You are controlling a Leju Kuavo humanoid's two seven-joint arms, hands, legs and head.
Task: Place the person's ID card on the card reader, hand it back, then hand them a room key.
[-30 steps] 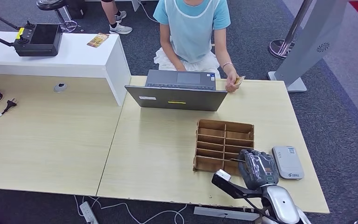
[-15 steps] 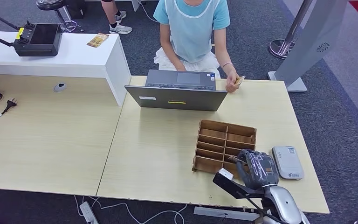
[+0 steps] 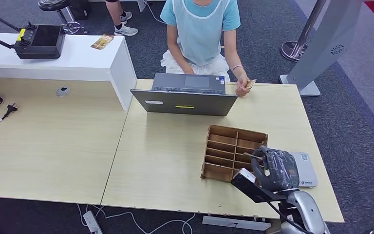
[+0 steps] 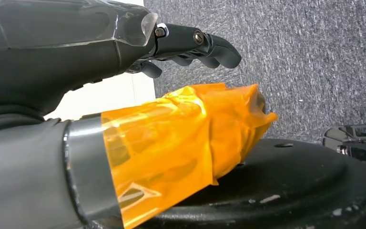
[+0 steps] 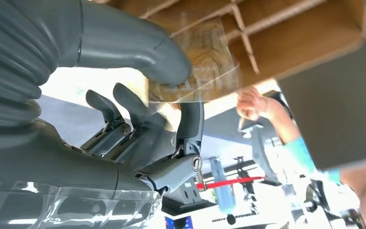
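My right hand (image 3: 276, 168) hovers over the right edge of the wooden slotted box (image 3: 233, 150), beside the white card reader (image 3: 306, 168), which it partly hides. In the right wrist view it (image 5: 124, 133) pinches a thin room key card (image 5: 195, 64) between thumb and a finger, just in front of the box (image 5: 286, 43). The person (image 3: 200, 29) sits behind the laptop and holds the ID card (image 3: 250, 84) at the table's far edge. My left hand (image 4: 138, 100) hangs over grey carpet with an orange-taped thumb, holding nothing.
An open grey laptop (image 3: 185, 95) stands between the person and the box. A white counter (image 3: 78, 61) with a black controller (image 3: 40, 41) sits far left. A grey stand (image 3: 321, 44) rises at the far right. Bare tabletop (image 3: 160, 151) lies left of the box.
My right hand has risen from the box's near slots, carrying the key card. The person's hand with the ID card has stayed put.
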